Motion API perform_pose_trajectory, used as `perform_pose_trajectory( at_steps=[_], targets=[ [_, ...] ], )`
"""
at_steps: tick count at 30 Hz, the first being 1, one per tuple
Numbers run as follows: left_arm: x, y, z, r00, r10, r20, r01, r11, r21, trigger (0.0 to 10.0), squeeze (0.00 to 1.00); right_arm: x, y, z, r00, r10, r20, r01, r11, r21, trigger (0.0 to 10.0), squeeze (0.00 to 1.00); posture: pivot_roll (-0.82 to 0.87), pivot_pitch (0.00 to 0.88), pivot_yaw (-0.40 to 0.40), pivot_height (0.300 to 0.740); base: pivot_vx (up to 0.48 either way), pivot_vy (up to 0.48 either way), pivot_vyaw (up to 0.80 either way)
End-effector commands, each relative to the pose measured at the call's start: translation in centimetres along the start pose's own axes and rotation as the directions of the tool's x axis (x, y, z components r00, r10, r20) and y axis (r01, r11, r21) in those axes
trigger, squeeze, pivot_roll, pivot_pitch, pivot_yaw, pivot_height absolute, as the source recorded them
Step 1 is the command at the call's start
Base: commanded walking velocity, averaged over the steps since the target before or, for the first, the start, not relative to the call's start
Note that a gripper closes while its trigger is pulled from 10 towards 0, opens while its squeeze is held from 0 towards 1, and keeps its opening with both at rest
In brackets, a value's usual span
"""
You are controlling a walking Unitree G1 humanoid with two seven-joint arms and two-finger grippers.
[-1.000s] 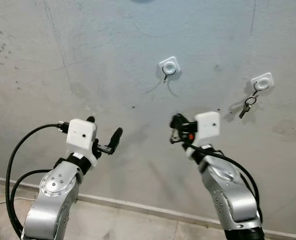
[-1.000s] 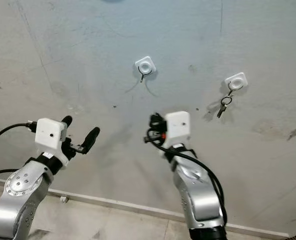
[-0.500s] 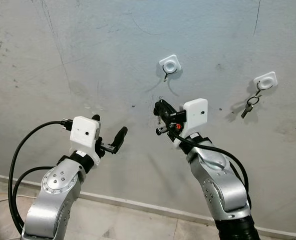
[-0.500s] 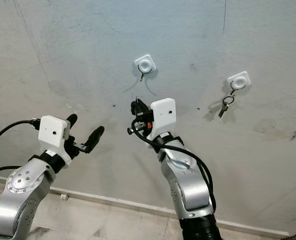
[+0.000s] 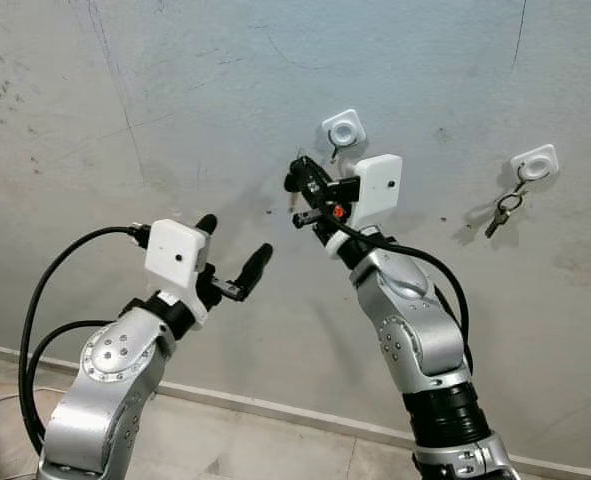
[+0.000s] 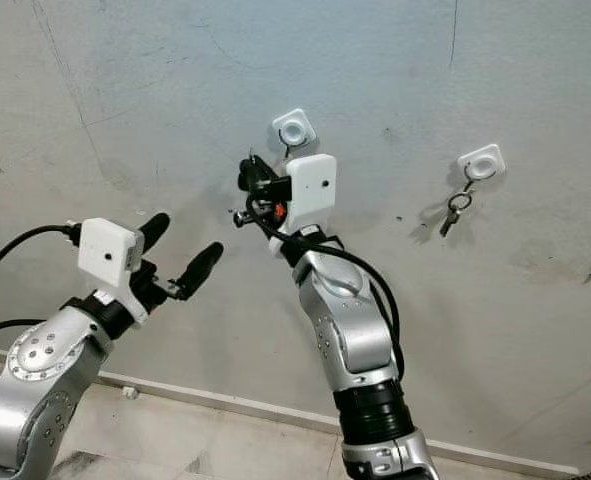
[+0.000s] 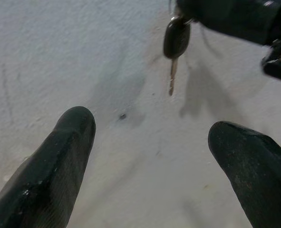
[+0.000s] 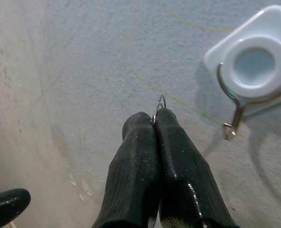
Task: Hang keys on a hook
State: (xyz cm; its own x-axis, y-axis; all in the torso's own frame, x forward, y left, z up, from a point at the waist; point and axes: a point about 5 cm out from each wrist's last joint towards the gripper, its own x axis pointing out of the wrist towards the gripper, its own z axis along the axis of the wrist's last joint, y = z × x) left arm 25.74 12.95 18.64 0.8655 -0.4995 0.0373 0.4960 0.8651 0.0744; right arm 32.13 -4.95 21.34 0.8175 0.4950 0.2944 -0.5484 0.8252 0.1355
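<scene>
Right tool (image 5: 297, 180) | raised, pinching key (image 7: 176, 42) | nearer hook (image 8: 252, 71)

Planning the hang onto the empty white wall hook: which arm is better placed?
Right. The right gripper is shut on the black-headed key's ring, raised just beside the empty white wall hook with its wire loop. The left gripper is open, lower and empty.

- Both eye views are facing the grey wall (image 5: 175, 90) from mid-distance.
- Both wrist views are looking closely at that same wall.
</scene>
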Motion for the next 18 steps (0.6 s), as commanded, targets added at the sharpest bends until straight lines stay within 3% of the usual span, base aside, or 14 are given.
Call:
perform_pose_trajectory(
  at_steps=[1,18],
  targets=[
    [0.1,-0.5,0.9,0.999,-0.037,0.020,0.037,0.999,0.011,10.0,0.00,0.2,-0.4,0.6,0.999,-0.009,0.034,0.009,1.000,-0.002,10.0,0.00,0.27,0.000,-0.044,0.740,0.000,0.000,0.00],
    [0.4,-0.6,1.1,0.998,-0.052,0.018,0.053,0.999,-0.006,10.0,0.00,-0.1,-1.7,1.9,0.997,-0.021,0.079,0.021,1.000,0.008,10.0,0.00,0.26,0.000,-0.035,0.740,0.000,0.000,0.00]
  ],
)
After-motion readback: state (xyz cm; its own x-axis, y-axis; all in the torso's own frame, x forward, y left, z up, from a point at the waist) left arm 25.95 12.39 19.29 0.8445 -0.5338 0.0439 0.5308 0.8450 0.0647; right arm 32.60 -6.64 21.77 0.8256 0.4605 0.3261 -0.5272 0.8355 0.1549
